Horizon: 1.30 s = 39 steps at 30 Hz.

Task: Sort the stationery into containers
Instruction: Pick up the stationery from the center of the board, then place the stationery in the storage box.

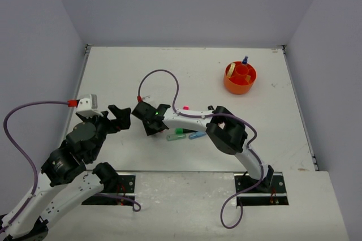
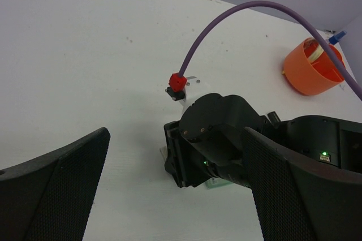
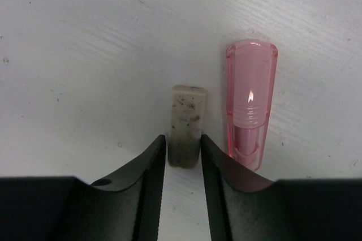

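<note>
In the right wrist view a dirty beige eraser (image 3: 186, 119) lies flat on the white table, and my right gripper (image 3: 183, 149) has both fingertips pressed against its near end. A pink highlighter (image 3: 251, 102) lies just to the right of it, apart from the fingers. From above, the right gripper (image 1: 148, 119) is low at the table's middle. My left gripper (image 1: 121, 117) hovers open right beside it, holding nothing. The orange tub (image 1: 240, 78) stands far right with a blue item (image 1: 245, 59) sticking out of it.
A green highlighter (image 1: 176, 136) and a blue one (image 1: 197, 135) lie close under the right arm's forearm. A purple cable (image 2: 237, 20) arcs above the right wrist. The left wrist view has the tub (image 2: 310, 72) at upper right.
</note>
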Available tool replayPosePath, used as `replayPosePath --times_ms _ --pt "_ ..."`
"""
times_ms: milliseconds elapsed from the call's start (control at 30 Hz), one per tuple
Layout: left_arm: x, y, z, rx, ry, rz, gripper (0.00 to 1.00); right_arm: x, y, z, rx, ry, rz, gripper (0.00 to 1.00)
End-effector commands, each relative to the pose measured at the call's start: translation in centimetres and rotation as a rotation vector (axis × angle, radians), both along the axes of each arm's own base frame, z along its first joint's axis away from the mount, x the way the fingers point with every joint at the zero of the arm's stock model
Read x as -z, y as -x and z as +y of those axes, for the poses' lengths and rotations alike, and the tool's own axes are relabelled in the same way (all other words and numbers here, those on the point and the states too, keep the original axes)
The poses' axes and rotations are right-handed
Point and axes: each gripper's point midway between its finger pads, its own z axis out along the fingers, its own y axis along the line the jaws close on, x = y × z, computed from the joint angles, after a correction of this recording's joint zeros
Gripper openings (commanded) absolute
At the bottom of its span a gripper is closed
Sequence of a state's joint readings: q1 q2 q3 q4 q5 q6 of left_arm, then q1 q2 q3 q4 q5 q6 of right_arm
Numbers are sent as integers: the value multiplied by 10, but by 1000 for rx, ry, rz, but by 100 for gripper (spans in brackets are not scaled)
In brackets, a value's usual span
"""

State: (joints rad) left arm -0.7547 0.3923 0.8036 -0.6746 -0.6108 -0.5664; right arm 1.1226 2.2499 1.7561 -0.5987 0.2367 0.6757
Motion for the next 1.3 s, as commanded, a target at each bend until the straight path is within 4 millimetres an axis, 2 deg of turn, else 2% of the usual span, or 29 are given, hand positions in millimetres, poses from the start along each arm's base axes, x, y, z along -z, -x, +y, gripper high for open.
replayPosePath --times_ms 0,167,300,333,367,400,467,500,533,633,733,833,867,900,967,1000,1067,1100,1267 --pt "-4 -1 -1 -2 16 -14 100 11 -4 0 31 31 -17 29" --pt "-4 -1 -1 -2 17 -15 100 1 -5 0 31 14 -32 16" --pt "-4 -1 -2 1 18 -14 100 -29 -4 5 -4 -49 -58 14" --pt "-4 -1 -2 1 19 -15 100 -38 -4 6 -15 -63 -67 14" --pt "-4 -1 -2 1 17 -15 100 -60 -4 6 -24 -97 -91 13" --pt "-4 -2 -2 3 17 -14 100 -72 -7 3 -25 -105 -116 13" --pt "-2 -2 -4 8 9 -8 100 -99 -15 -8 -21 -115 -171 13" --pt "-1 -3 -6 12 5 -3 100 -116 -24 -20 -8 -116 -207 12" --pt "1 -5 -9 23 -2 4 100 -139 -33 -37 16 -126 -248 12" --pt "10 -9 -18 49 -36 37 100 -176 -63 -94 126 -139 -321 13" --pt "18 -13 -24 63 -72 73 100 -198 -121 -202 344 -87 -391 13" --pt "23 -16 -29 79 -94 94 100 -208 -147 -285 497 9 -454 14" --pt "24 -16 -31 87 -98 98 100 -215 -160 -333 597 61 -484 14" --pt "25 -16 -32 91 -99 100 100 -216 -159 -334 590 68 -487 14" --pt "23 -16 -33 94 -96 96 100 -214 -179 -412 759 108 -470 14" --pt "24 -16 -33 94 -97 97 100 -209 -181 -414 759 118 -459 14" --pt "22 -15 -32 99 -89 87 100 -195 -198 -458 837 120 -408 13" --pt "22 -15 -33 101 -89 84 100 -197 -205 -464 848 120 -410 13" --pt "19 -14 -33 107 -79 73 100 -168 -223 -494 911 151 -340 14"
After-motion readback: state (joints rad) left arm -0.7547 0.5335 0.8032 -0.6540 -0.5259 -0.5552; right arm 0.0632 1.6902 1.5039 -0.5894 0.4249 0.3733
